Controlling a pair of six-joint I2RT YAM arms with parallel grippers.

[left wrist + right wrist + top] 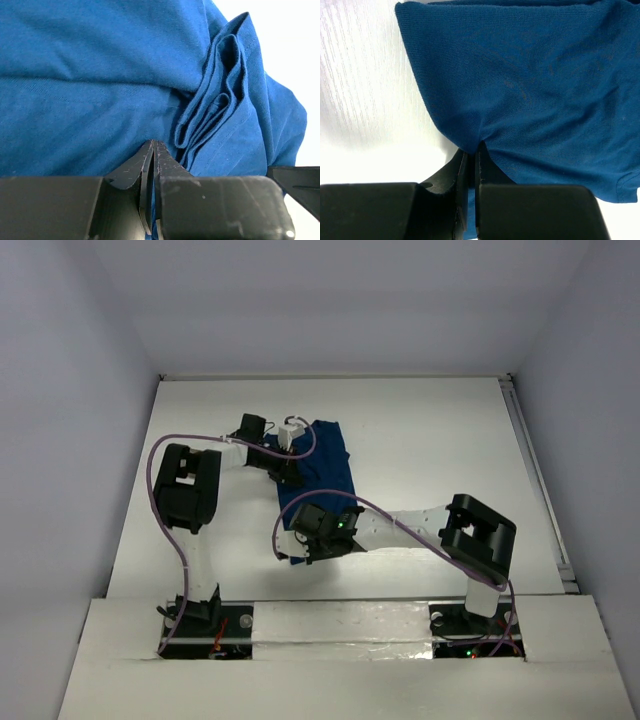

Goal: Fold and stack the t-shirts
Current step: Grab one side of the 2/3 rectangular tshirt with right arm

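Left tool (152,146) and right tool (471,153) each pinch tight on the soft, rumpled blue knit t-shirt (330,475)

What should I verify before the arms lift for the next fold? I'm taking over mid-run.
1. Left gripper shut on the t-shirt: ok.
2. Right gripper shut on the t-shirt's edge: ok.
3. The t-shirt lies well inside the table edges: ok.
4. Cloth smooth: not ok, pleats bunch beside the left gripper.
5. How many layers each pinch holds: cannot tell.
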